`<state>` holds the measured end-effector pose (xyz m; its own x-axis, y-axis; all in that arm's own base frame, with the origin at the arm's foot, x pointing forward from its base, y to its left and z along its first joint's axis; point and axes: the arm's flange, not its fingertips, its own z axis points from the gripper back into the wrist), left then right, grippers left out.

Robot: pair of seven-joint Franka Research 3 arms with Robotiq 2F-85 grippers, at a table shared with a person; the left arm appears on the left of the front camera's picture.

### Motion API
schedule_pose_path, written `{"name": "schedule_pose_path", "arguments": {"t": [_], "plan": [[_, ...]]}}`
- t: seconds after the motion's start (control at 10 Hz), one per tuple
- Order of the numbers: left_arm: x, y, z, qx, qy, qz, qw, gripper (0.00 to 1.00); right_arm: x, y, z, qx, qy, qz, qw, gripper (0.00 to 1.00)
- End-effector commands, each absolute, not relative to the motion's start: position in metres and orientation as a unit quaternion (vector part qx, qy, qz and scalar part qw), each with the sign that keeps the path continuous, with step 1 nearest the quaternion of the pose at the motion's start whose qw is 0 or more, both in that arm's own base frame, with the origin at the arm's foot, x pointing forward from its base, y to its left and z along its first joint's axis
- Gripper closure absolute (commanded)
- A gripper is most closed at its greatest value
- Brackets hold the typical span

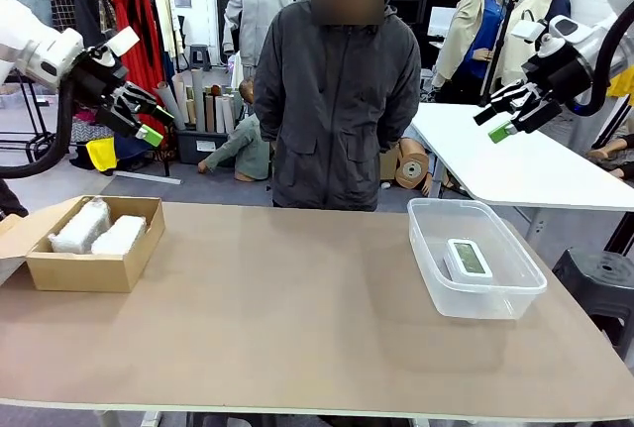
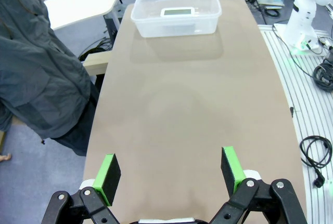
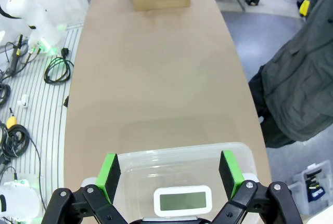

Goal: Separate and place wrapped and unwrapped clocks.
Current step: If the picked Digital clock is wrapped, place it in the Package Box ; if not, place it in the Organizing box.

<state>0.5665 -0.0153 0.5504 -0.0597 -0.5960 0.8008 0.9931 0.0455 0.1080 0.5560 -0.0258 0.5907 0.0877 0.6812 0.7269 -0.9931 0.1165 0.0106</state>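
- Two clocks wrapped in bubble wrap [image 1: 99, 228] are seen lying side by side in an open cardboard box [image 1: 84, 270] near the left edge of the worktop [image 1: 287, 318].
- The box is likely used to keep the wrapped ones together, away from the bare one.
- One bare white digital clock [image 1: 467, 258] is seen lying flat, screen up, in a clear plastic tub [image 1: 475, 301] near the right edge of the worktop.
- The tub and the box are set well apart, with a wide bare stretch of worktop between them, so the two kinds are kept from mixing.
- The left pincer [image 1: 149, 122] is held high in the air above the box side, with its green pads [image 2: 110, 179] wide apart and nothing between them.
- The right pincer [image 1: 505, 115] is held high above the tub side, also spread wide and with nothing held; in its wrist view the bare clock [image 3: 182, 201] is seen in the tub right below it.
- Both arms are likely kept up so that the worktop is left free.
- A person in a dark jacket [image 1: 342, 100] is seen standing at the far edge of the worktop, with no hand on anything.
- The sorting looks done, since each clock is already in a holder with its own kind.
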Motion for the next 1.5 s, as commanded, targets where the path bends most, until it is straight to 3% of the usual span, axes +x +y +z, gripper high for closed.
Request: {"name": "schedule_pose_path", "arguments": {"t": [0.0, 1.4], "plan": [[0.5657, -0.0142, 0.5517, -0.274, -0.357, -0.636, 0.627, 0.00, 0.5542, -0.0252, 0.5925, 0.258, -0.290, 0.621, 0.682, 0.00], [0.5657, -0.0142, 0.5517, -0.274, -0.357, -0.636, 0.627, 0.00, 0.5542, -0.0252, 0.5925, 0.258, -0.290, 0.621, 0.682, 0.00]]}}
